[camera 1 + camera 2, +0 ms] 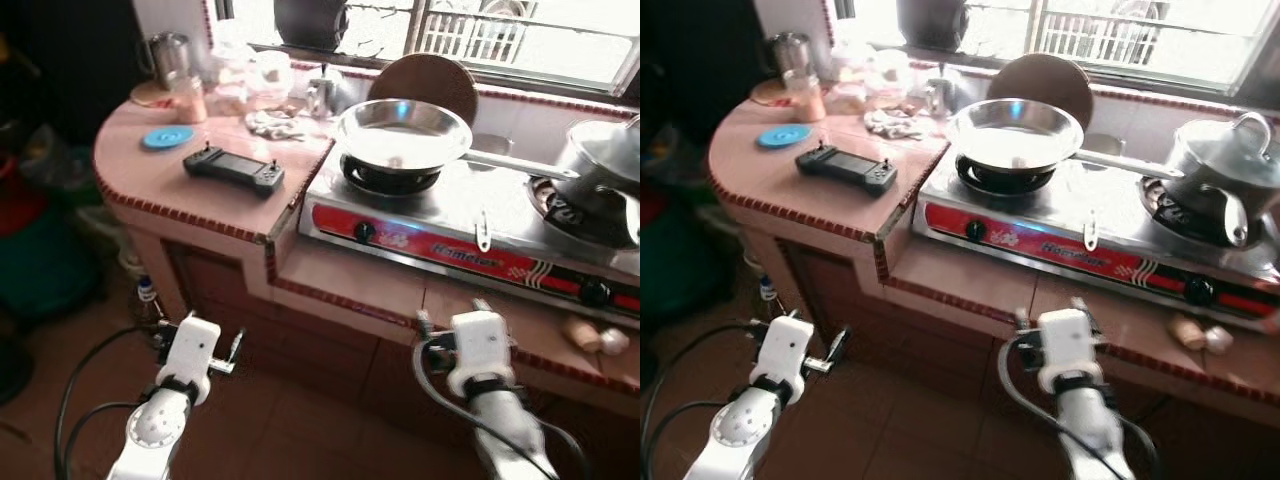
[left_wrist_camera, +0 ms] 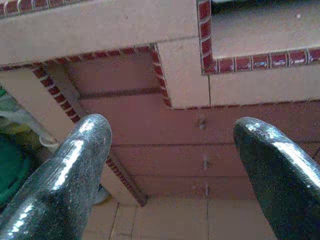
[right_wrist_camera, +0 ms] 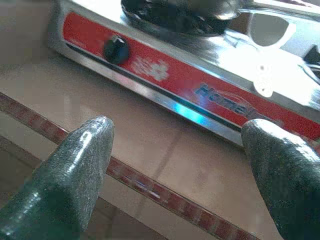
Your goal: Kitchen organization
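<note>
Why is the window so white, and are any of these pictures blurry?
Both eye views: daylight blows out the window and glares off the frying pan; the left corner stays dark. Right wrist view: the stove looks soft and blurred. Left wrist view: dim but fairly sharp.

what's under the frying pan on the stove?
The frying pan sits on the stove's left black burner; its rim shows around the pan's base. The burner's centre is covered.

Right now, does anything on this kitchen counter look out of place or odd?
Yes. A black handheld controller lies on the pink counter left of the stove, an odd item among kitchenware. A crumpled cloth sits loose behind it. Both grippers hang open, the left below the counter edge, the right just above it.
</note>
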### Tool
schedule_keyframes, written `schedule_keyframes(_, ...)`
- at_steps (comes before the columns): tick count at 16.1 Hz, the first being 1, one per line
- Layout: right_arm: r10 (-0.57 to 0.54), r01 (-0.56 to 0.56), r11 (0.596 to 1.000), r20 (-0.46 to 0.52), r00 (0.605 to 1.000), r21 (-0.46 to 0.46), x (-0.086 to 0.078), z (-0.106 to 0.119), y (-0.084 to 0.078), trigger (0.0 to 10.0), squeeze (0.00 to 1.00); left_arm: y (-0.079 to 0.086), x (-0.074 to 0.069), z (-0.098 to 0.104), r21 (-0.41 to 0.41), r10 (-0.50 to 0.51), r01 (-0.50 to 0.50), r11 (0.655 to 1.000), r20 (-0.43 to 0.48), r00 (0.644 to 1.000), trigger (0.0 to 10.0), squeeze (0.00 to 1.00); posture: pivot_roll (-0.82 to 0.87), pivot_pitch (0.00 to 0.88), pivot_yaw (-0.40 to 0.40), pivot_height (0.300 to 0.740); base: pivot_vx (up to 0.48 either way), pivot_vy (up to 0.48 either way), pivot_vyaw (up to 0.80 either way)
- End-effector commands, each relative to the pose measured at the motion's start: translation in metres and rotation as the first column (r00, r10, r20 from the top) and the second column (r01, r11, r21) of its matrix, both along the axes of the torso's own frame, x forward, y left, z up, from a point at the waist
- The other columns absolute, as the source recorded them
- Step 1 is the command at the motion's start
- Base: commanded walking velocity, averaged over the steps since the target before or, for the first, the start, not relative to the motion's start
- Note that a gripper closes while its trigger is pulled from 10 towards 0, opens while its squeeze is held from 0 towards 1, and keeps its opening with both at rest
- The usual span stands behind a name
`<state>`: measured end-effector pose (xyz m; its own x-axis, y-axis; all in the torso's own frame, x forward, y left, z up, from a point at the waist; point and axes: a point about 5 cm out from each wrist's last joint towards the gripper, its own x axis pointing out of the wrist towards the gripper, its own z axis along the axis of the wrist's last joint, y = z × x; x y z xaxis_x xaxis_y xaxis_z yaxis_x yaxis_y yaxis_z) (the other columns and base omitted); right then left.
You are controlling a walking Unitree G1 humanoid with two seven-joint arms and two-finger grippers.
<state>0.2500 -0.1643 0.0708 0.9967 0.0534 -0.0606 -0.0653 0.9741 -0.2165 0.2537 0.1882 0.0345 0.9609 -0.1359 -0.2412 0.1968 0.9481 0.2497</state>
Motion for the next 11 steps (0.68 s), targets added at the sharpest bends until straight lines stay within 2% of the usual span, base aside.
schedule_keyframes(1, -0.027, 0.027, 1.000, -0.005, 1.000, -0.011, -0.0019, -0.0012, -0.0080, 10.0, 0.00, -0.0038, 0.0010, 0.0003, -0.013, -0.019, 0.019, 1.000, 0.001, 1.000, 10.0, 0.00, 0.18, 0.000, -0.050, 0.740, 0.000, 0.000, 0.00)
schedule_keyframes(5, -0.031, 0.031, 0.999, -0.010, 0.999, -0.017, -0.0030, -0.0024, -0.0103, 10.0, 0.00, -0.0069, -0.0004, -0.0024, -0.037, -0.034, 0.033, 0.999, -0.021, 0.999, 10.0, 0.00, 0.17, 0.000, -0.052, 0.740, 0.000, 0.000, 0.00)
schedule_keyframes(11, -0.037, 0.036, 0.999, -0.015, 0.999, -0.025, -0.0047, -0.0042, -0.0122, 10.0, 0.00, -0.0082, 0.0000, -0.0035, -0.048, -0.043, 0.041, 0.998, -0.033, 0.999, 10.0, 0.00, 0.17, 0.000, -0.052, 0.740, -0.296, 0.000, 0.00)
